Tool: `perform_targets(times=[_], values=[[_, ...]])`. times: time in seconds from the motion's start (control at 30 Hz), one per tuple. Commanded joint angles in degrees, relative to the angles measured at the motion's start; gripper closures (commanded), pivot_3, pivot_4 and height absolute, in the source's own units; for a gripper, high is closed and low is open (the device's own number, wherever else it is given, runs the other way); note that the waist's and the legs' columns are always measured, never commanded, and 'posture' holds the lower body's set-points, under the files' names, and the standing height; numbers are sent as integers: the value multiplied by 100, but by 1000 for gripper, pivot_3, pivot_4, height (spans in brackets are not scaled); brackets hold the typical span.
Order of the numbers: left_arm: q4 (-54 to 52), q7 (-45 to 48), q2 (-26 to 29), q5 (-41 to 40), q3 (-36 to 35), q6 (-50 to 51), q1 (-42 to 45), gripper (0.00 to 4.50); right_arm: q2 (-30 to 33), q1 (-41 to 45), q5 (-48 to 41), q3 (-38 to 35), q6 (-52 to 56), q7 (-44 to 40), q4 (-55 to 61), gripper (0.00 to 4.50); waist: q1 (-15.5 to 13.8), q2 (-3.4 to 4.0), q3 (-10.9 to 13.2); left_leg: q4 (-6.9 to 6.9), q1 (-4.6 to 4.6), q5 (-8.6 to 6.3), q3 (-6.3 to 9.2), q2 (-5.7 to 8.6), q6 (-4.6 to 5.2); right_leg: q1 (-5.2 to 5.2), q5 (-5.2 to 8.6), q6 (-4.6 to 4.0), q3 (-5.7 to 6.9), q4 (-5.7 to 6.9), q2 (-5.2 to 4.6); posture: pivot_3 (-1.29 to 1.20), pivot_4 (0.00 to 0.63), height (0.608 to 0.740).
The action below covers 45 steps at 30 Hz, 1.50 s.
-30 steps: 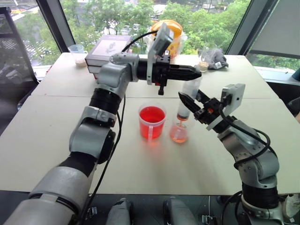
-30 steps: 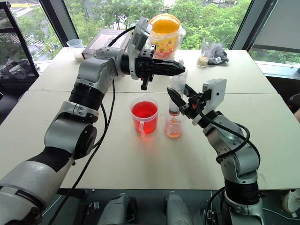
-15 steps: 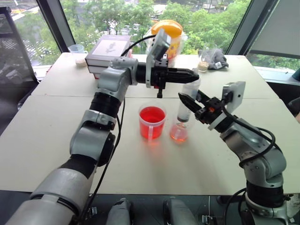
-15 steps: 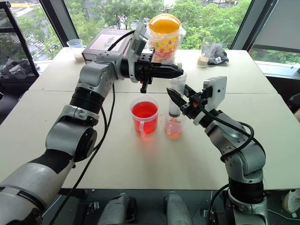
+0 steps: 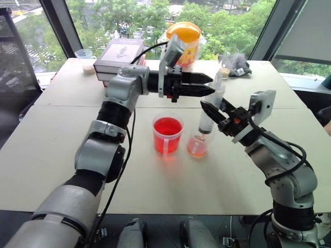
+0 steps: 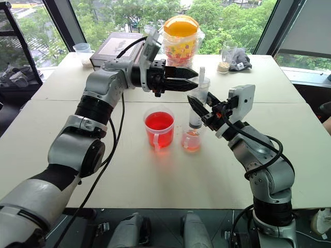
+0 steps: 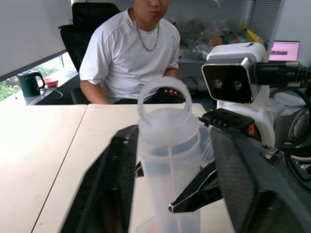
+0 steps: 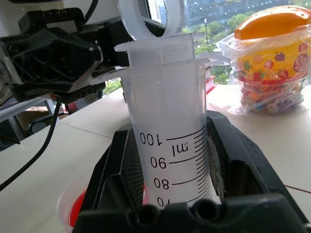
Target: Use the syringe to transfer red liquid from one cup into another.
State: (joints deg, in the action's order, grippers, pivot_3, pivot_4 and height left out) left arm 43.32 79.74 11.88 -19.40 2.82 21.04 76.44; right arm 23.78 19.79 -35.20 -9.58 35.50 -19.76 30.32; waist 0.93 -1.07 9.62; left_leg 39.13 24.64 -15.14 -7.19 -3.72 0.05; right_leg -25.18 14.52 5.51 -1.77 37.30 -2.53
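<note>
The syringe (image 6: 196, 106) stood upright, tip inside the smaller pink cup (image 6: 191, 140), clamped at the barrel by the right end effector (image 6: 199, 107); the left end effector (image 6: 187, 82) sat spread around the plunger top, gripping nothing. One handled red cup (image 6: 159, 127) beside the pink cup remained mostly full, so judged early in transfer. Count: one syringe, two task cups.

From my head views, the syringe (image 5: 210, 111) barrel is partly covered by the right gripper (image 5: 213, 109), so I cannot read its fill level. Its tip sits inside the smaller cup (image 5: 197, 146), and I cannot tell whether it touches the liquid there. In the right wrist view the scale is cut off below the 80 mark. In the left wrist view the person's (image 7: 131, 53) face is cropped by the edge.
</note>
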Motion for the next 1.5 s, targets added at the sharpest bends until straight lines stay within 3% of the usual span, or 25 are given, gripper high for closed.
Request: perform_targets(times=[0.03, 0.33, 0.53, 0.63, 0.8, 1.0, 1.47, 1.5], values=[[-99, -92, 290, -93, -275, 2, 211, 153, 16, -39, -12, -73, -192, -46, 215, 3114, 5, 0, 0, 0, 0, 0, 0, 0, 0, 0, 0, 0, 0, 0, 0, 0, 150, 740], [-379, -128, 1103, -73, -400, 123, -147, 64, 55, 69, -45, -139, -127, 16, 100, 3114, -5, 0, 0, 0, 0, 0, -2, 0, 0, 0, 0, 0, 0, 0, -1, 0, 150, 740], [-1353, -217, 1314, -115, -313, 522, -950, 64, 429, 1362, -736, -814, 1165, 785, -305, 3114, -3, 0, 0, 5, 0, 1, -7, -1, -1, 0, -1, 0, 0, 6, -6, 0, 150, 740], [-1898, -322, 1416, -202, -332, 794, -1389, 64, 1614, 2602, -847, -836, 2635, 757, -931, 3114, -10, 7, 4, 5, 0, 1, -16, -3, -1, -10, -1, 0, -4, 17, -11, 0, 150, 740], [-2566, -488, 1499, -359, -332, 1072, -1862, 64, 2685, 3589, -854, -532, 4438, 458, -2270, 3114, -22, 2, 1, -9, 1, 0, -12, -7, 1, -8, 2, -4, 2, -1, -8, 0, 150, 740], [-3154, -680, 1585, -623, -374, 1405, -2208, 64, 3044, 3309, -550, -3, 5482, 97, -3271, 3114, -15, 2, 1, -3, 4, -2, -19, -4, 5, -9, 1, -3, -6, -5, -12, 0, 150, 740], [-3981, -1094, 1754, -896, -280, 1754, -2867, 64, 2352, 2689, 528, 388, 4978, -35, -4570, 3114, 1, 4, 0, -2, 4, -2, -18, -3, 4, -11, -1, 0, -6, -1, -9, 0, 150, 740], [-4021, -1108, 1761, -899, -270, 1761, -2901, 21, 2331, 2689, 560, 376, 4977, -50, -4563, 2614, 2, 4, 0, -2, 5, -2, -19, -3, 4, -11, -1, 0, -6, -1, -9, 0, 150, 740]])
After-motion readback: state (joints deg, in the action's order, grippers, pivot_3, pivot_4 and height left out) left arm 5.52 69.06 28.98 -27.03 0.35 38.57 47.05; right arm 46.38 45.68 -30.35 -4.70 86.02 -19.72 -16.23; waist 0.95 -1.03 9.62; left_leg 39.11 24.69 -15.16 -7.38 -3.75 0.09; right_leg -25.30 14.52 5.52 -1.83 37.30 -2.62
